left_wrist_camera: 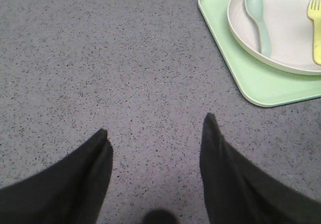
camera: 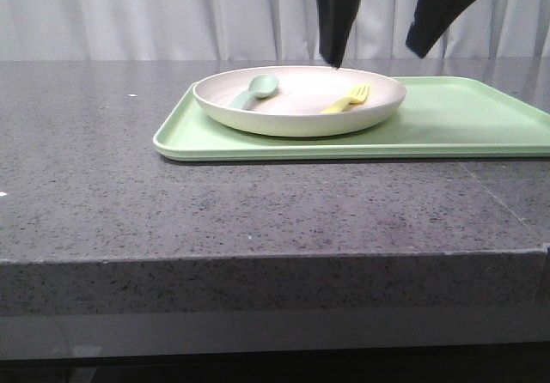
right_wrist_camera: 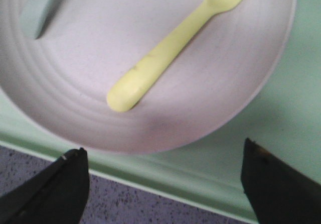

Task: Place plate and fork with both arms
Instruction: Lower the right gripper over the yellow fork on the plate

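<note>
While both arms hang above the grey speckled counter (camera: pixel 172 203), the plate (camera: pixel 292 112) sits on the left part of the light-green tray (camera: pixel 464 125), reaching over its far rim. Inside the plate, the fork (camera: pixel 346 100) lies toward 3 o'clock with its tines pointing away toward 1 o'clock, and the grey-green spoon (camera: pixel 255 89) lies toward 10 o'clock, well apart from it. The left gripper (left_wrist_camera: pixel 155 136) has its jaws partly open over bare counter, holding nothing. The right gripper (right_wrist_camera: pixel 163 156) hovers over the plate's near rim, jaws wide apart and likewise empty, with the fork's handle just beyond them.
</note>
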Available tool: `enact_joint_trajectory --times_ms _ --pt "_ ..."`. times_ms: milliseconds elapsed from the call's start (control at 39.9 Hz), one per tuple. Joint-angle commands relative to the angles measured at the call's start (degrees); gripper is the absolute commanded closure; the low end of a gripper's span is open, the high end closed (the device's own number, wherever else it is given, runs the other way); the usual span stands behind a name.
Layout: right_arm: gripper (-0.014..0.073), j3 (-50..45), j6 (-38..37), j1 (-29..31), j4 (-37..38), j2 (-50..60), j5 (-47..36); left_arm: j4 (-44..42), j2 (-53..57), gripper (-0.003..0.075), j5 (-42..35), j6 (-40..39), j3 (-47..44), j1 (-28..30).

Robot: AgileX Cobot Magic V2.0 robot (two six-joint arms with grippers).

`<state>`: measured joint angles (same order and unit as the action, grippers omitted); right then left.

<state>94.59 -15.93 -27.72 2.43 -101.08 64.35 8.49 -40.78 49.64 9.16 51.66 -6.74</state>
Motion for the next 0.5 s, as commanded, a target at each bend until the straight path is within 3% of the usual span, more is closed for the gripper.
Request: enact_joint_trajectory --times_ms 0,476 --pt "-0.0041 5.4 -2.4 0.8 1.4 -0.8 -0.1 0.8 0.1 0.0331 -4.2 0.1 1.5 0.0" --pt "-0.0041 16.5 -3.8 2.9 1.2 -11.0 3.2 0.8 0.1 0.0331 -4.2 0.1 1.5 0.0"
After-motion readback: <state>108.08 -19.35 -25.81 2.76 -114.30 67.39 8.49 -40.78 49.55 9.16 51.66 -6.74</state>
